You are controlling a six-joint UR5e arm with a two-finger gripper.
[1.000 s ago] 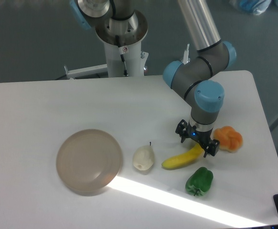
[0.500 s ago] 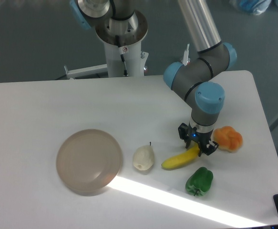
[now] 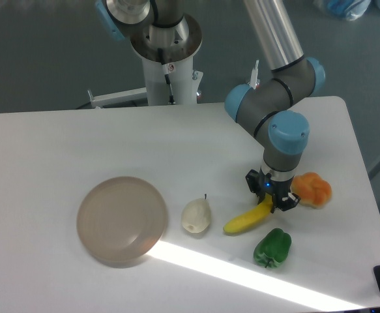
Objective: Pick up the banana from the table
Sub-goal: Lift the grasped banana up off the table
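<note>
The counter (image 3: pixel 59 143) carried five items: one banana (image 3: pixel 245 222), one pale pear (image 3: pixel 195 216), one orange lumpy object (image 3: pixel 311 189), one green pepper (image 3: pixel 272 248), and one round beige dish (image 3: pixel 122 220). One robot arm (image 3: pixel 277 98) was present.
</note>
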